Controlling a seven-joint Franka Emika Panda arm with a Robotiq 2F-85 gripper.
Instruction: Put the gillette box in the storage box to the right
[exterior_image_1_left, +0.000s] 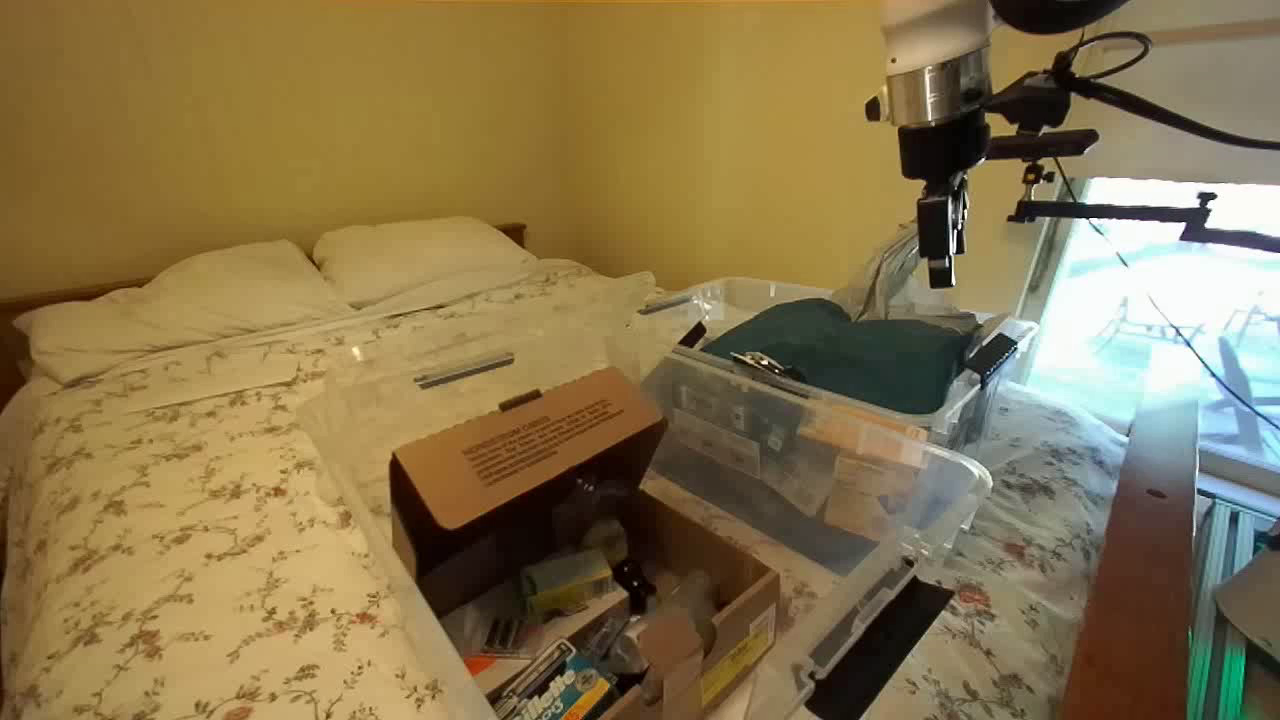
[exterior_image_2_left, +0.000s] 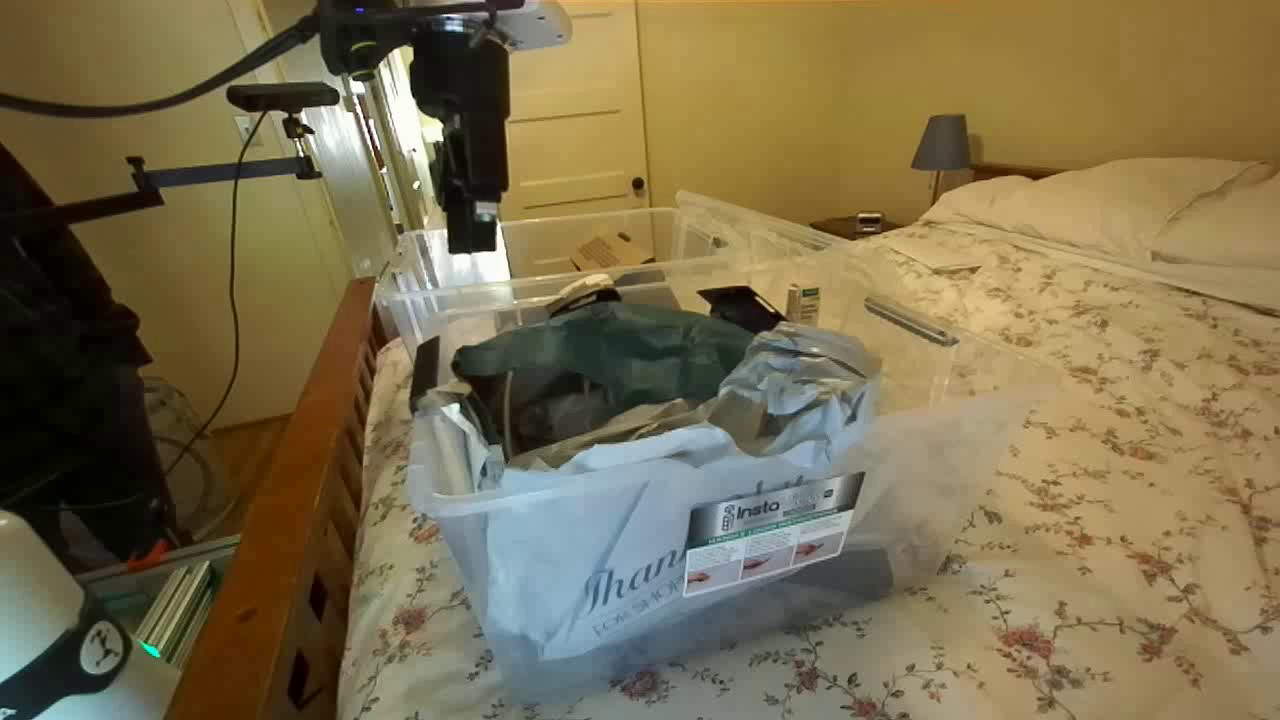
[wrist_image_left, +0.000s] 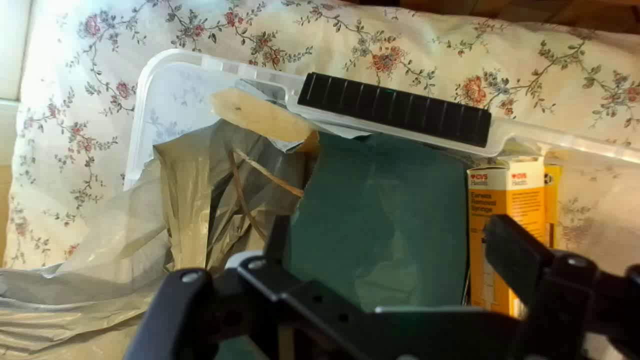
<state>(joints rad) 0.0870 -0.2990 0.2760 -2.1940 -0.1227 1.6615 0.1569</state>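
Note:
The gillette box (exterior_image_1_left: 568, 692), teal and white, lies in the brown cardboard box at the bottom of an exterior view, partly cut off by the frame edge. It is out of view in the wrist view. The clear storage box (exterior_image_1_left: 1022, 332) holds a green bag and packages; it stands nearest in an exterior view (exterior_image_2_left: 440, 500), and its rim shows in the wrist view (wrist_image_left: 145, 100). My gripper (exterior_image_1_left: 942, 268) hangs above this tub, also in an exterior view (exterior_image_2_left: 473, 238). In the wrist view my gripper (wrist_image_left: 387, 232) has its fingers wide apart with nothing between them.
A brown cardboard box (exterior_image_1_left: 745, 590) with a raised flap stands in another clear tub (exterior_image_1_left: 975, 480). An orange syringe box (wrist_image_left: 487, 200) stands beside the green bag (wrist_image_left: 380, 200). A grey plastic bag (exterior_image_2_left: 800, 390) sticks up over the rim. A wooden bed rail (exterior_image_2_left: 290, 510) runs alongside.

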